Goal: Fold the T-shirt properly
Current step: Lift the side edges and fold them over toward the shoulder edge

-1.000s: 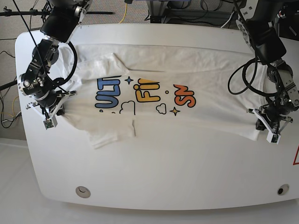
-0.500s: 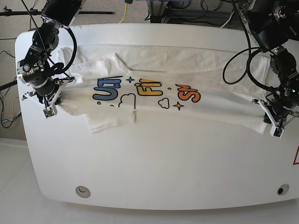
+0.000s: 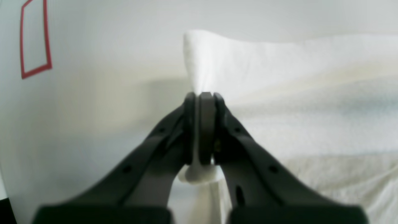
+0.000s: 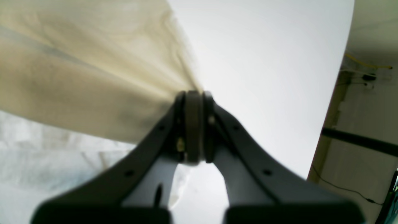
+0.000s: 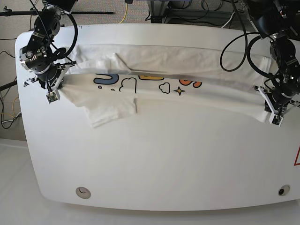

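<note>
Both grippers have drawn the T-shirt (image 5: 154, 82) rearward, print half-hidden under its fold; left gripper (image 5: 275, 118) and right gripper (image 5: 51, 95) pinched tight on cloth.

One T-shirt (image 5: 159, 89), one table (image 5: 164, 164), two arms, seemingly two round table fittings.

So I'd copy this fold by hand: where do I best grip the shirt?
Probably as both grippers do: pinch the near edge of the T-shirt at its two outer corners, left gripper and right gripper, coming from the ends. Held there, the edge hangs taut between them.
</note>
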You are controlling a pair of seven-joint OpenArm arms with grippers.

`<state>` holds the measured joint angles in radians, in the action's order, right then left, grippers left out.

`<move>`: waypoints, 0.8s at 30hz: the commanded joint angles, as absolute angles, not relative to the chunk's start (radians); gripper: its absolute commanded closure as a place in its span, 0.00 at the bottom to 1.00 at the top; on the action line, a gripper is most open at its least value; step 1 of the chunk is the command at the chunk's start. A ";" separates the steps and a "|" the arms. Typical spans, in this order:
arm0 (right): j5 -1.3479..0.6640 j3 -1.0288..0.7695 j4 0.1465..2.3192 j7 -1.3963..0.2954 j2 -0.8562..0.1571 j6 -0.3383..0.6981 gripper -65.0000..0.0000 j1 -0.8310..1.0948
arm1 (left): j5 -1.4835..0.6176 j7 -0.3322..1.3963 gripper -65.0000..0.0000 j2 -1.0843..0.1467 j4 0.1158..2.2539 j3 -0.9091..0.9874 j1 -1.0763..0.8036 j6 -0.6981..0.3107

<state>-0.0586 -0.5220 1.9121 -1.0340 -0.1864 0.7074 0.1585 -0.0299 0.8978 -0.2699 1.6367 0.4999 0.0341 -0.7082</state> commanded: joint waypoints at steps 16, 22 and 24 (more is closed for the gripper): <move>-0.047 -0.532 1.933 -1.033 -0.205 0.698 1.00 0.265 | -0.022 0.886 0.99 -0.291 1.655 0.506 -0.077 -0.698; -0.047 -0.532 1.922 -1.033 -0.200 0.698 1.00 0.274 | -0.022 0.886 0.99 -0.285 1.630 0.506 -0.102 -0.698; -0.045 -0.532 1.906 -1.033 -0.185 0.698 1.00 0.275 | -0.022 0.886 0.99 -0.285 1.606 0.506 -0.104 -0.698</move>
<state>-0.0582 -0.5228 1.9053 -1.0332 -0.1833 0.7067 0.2783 -0.0303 0.8909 -0.2695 1.6157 0.4999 -0.1078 -0.7078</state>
